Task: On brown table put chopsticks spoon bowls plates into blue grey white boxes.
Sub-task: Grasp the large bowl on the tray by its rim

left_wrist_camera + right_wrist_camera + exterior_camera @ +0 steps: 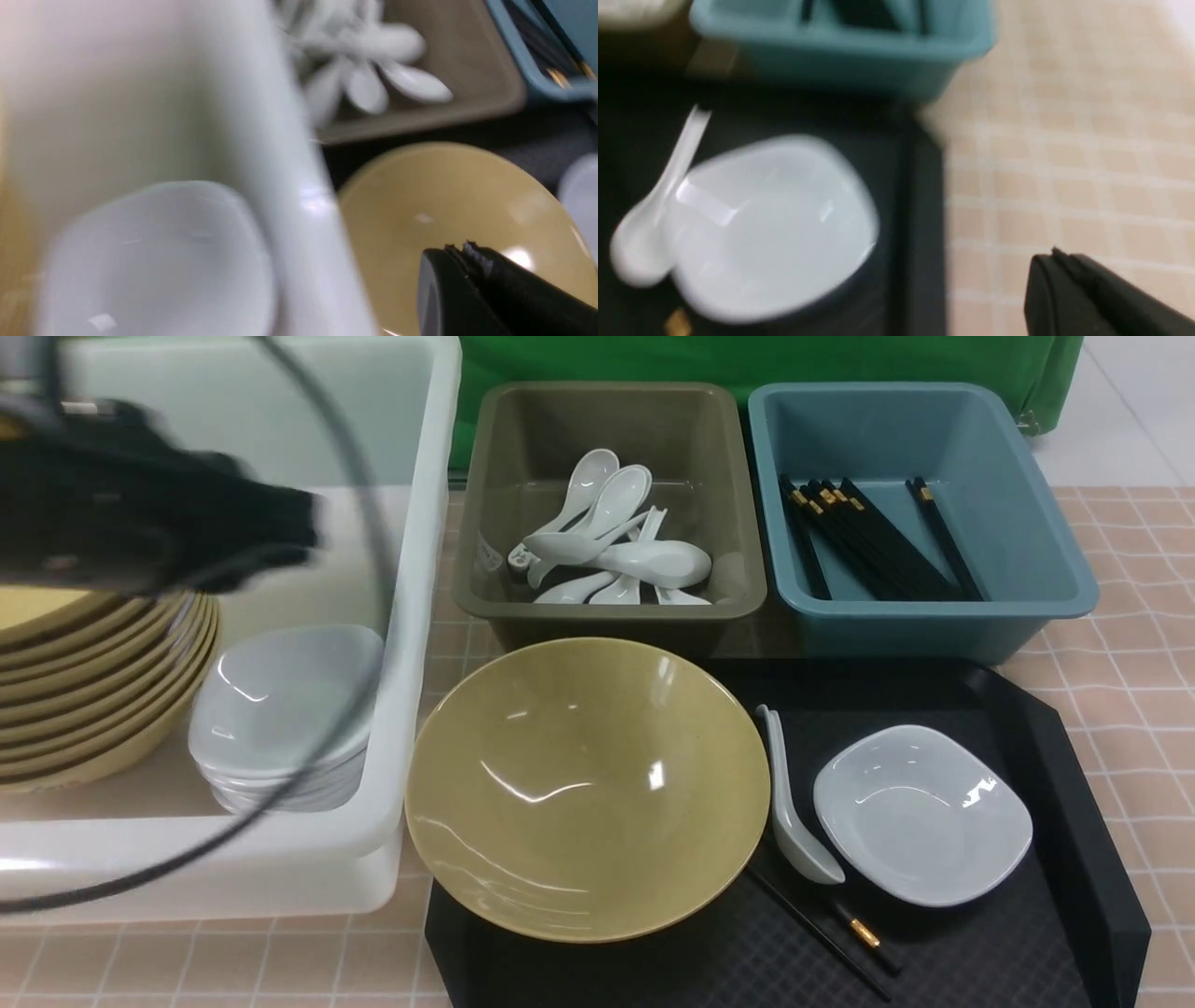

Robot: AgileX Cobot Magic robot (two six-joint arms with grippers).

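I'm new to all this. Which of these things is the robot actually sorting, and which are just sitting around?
Part of the job:
- still to sort: yellow bowl, white dish, white spoon, black chopsticks
- where they go: white box, grey box, blue box

Just lying about:
- black tray under the unsorted pieces
- green cloth behind the boxes

Yellow bowl (pixel 588 784); white spoon (pixel 792 812); black tray (pixel 1074 821); blue box (pixel 934 627); checked tan table (pixel 1139 644).
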